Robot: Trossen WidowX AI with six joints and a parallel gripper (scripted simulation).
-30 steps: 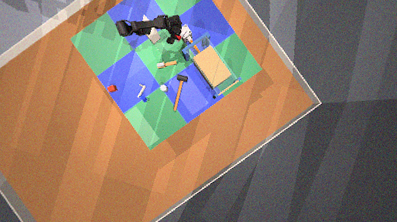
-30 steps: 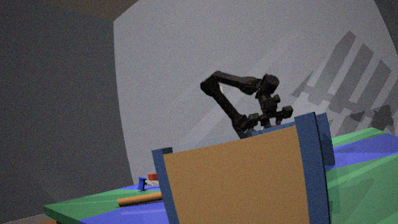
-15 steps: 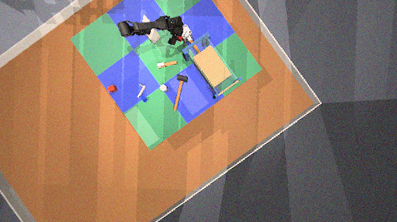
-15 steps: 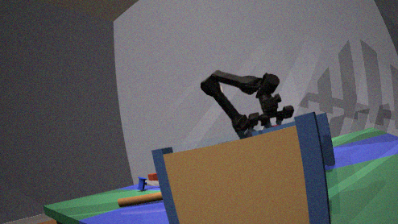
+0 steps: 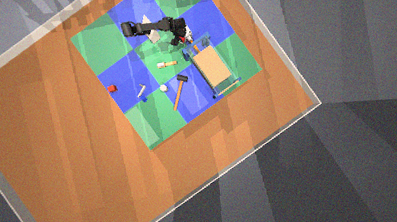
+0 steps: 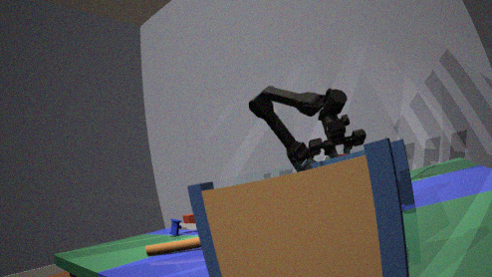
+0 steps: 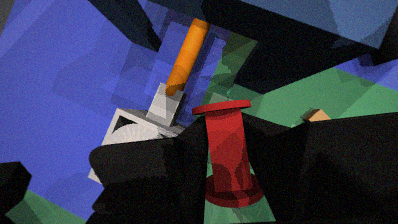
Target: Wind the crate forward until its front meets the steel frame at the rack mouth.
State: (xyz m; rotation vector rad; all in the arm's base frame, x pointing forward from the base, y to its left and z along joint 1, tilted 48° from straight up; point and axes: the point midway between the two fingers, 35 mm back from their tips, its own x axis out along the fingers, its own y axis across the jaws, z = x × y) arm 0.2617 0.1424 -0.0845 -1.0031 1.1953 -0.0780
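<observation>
Between the black fingers of the pincer (image 7: 227, 165) stands a red knob (image 7: 227, 150), clamped upright, the grip of the winch handle. At ten o'clock from it sits the grey winch (image 7: 132, 132), an orange bar (image 7: 186, 57) running off toward twelve. From the top view, the crate (image 5: 211, 66) lies in its blue rack (image 5: 224, 87) at five o'clock of the pincer, and a hammer (image 5: 180, 90) lies beside the rack on the checked mat (image 5: 106, 44).

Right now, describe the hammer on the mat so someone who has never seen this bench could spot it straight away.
Find the blue-and-green checked mat on the wooden bench, then the tan-topped, blue-framed cubby near its right edge. The hammer lies just left of it, beside a small white ball; it alone has a long orange handle with a dark head.
</observation>
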